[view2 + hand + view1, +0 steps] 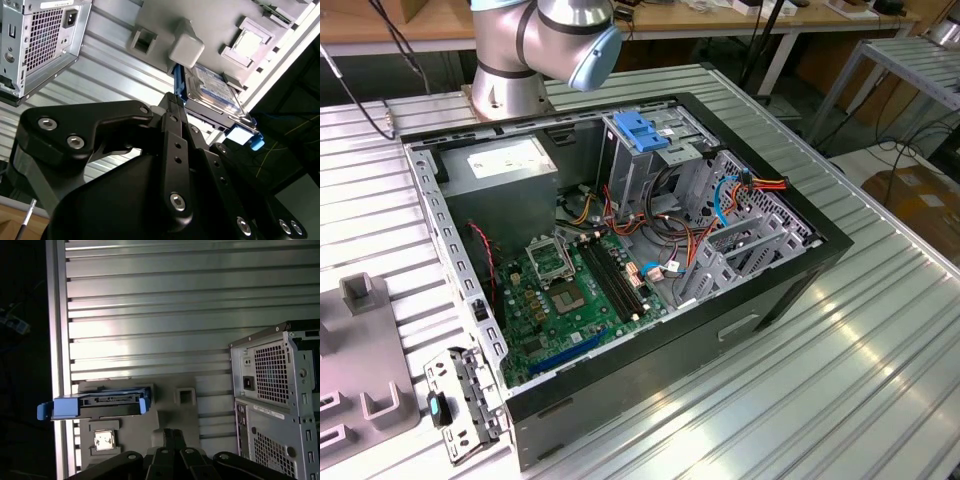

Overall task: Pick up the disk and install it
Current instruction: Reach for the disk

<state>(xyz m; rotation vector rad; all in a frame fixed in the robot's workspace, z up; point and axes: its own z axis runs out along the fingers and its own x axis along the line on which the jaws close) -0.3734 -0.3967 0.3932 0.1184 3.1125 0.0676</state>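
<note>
Hovering near the disk, your claw looks pressed together, gripping nothing. Disk lies on the grey fixture, exterior view's lower left, on the counter.

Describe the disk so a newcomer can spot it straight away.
In the first wrist view, find the computer case on the ribbed metal table; beside it lies a grey fixture plate. The disk sits on that plate: a flat black-silver drive with blue rails along its sides, unlike the small square silver chip next to it.
</note>
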